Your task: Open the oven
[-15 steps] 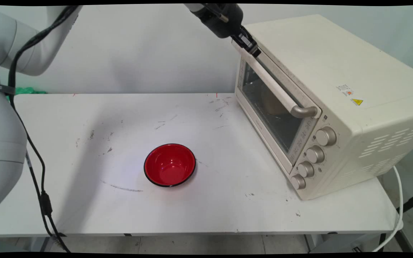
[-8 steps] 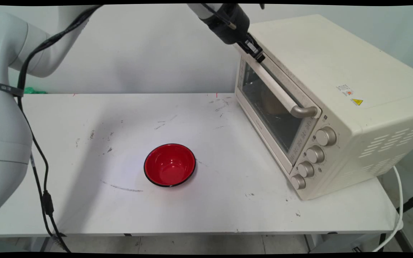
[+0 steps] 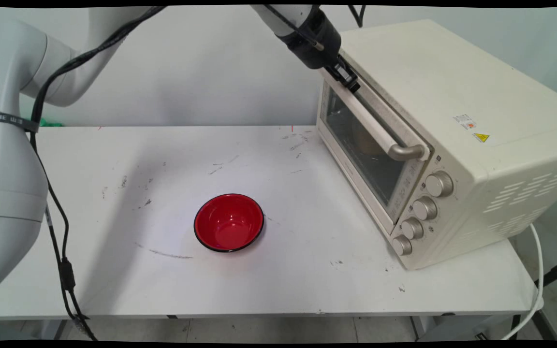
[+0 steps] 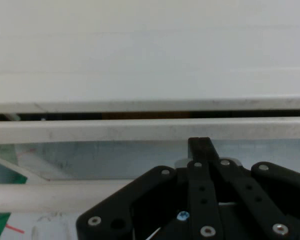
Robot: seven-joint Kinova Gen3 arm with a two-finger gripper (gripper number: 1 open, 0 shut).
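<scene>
Pressing against the top edge of the cream metal toaster oven's glass door (image 3: 363,145), the black two-finger gripper (image 3: 351,86) has its jaws together, beside the door's long cream handle bar (image 3: 373,126).

White arm (image 3: 27,96) raised, reaching right, jaws together

A cream toaster oven (image 3: 452,96) stands at the claw (image 3: 351,86), and the upper edge of its glass door (image 3: 356,145) is right at the claw's tip. The door handle (image 3: 375,129) runs just below it. A red bowl (image 3: 228,223) sits well apart on the white table (image 3: 114,270), lower left of the claw.
</scene>
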